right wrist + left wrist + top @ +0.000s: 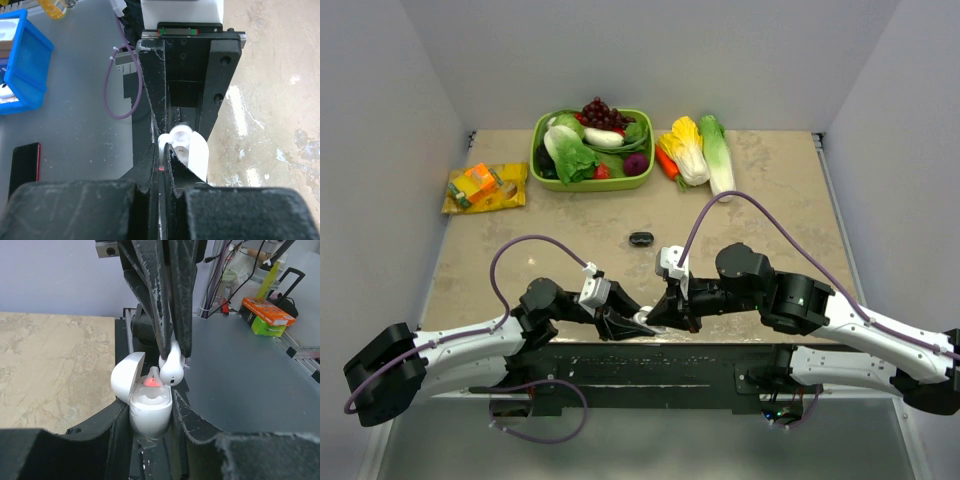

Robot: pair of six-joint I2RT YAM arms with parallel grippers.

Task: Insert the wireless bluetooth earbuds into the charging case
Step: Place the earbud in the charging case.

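Left wrist: white earbud stem up, head down, tilted above case.

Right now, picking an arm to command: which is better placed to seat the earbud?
Right: the right fingers pinch the white earbud above the open charging case; left fingers clamp that case.

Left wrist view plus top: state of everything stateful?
white charging case, lid open, upright.
case light, lit red.
white earbud, at case mouth, not seated.
left gripper, shut on case.
right gripper, shut on earbud.
black object, lying on table, too small to tell more.
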